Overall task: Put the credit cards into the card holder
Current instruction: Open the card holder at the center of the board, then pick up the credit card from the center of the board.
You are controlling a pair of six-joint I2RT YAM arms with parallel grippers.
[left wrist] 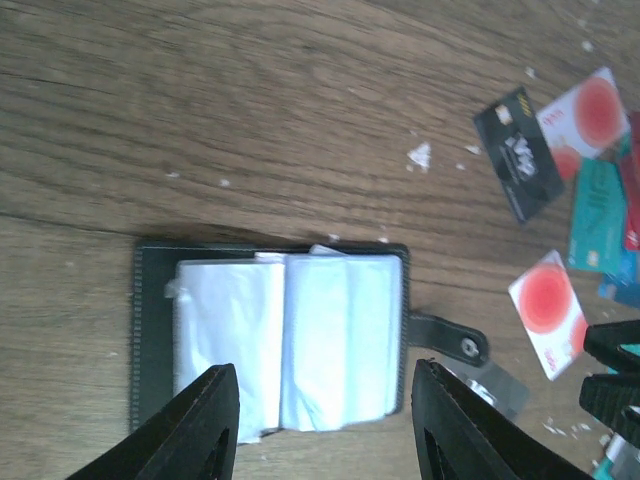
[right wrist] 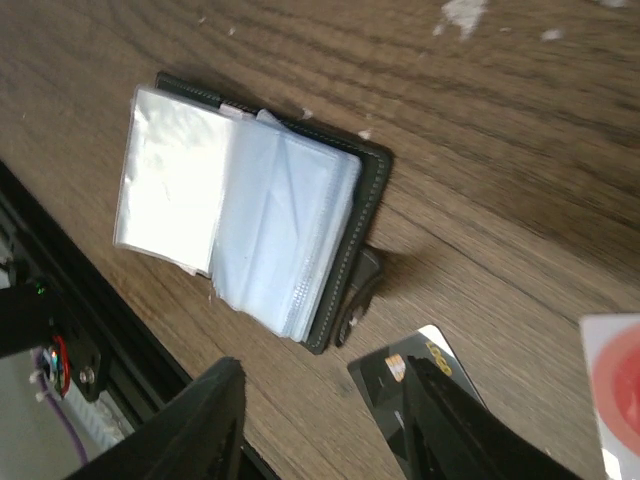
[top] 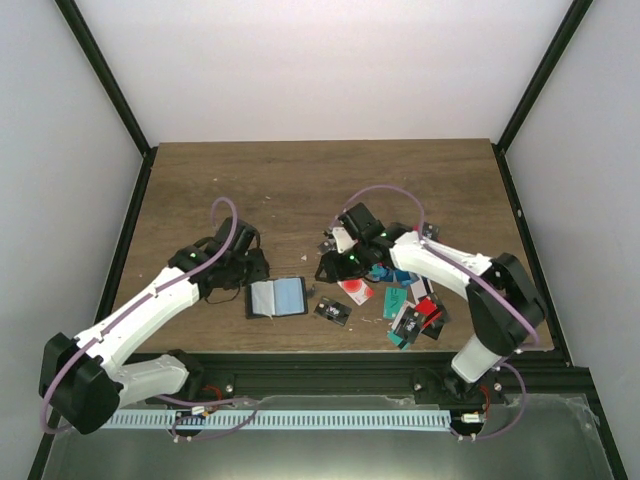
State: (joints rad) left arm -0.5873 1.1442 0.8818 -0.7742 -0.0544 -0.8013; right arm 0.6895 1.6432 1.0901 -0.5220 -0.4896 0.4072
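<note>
Fig. Both arms bent inward toward the open card holder (top: 277, 297).
Your left pincer (left wrist: 325, 372) hangs released above its sleeves; your right pincer (right wrist: 320, 400), also released, hovers over a black card (right wrist: 380, 380). Remaining credit cards (top: 410, 310) lie scattered on the tabletop (top: 300, 190).

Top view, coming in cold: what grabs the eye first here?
The card holder lies open, pale sleeves up, near the front edge of the table. To its right the credit cards sprawl in a loose, overlapping heap of red, teal and black. The left gripper and right gripper both hover close to the holder, jaws apart and empty.
</note>
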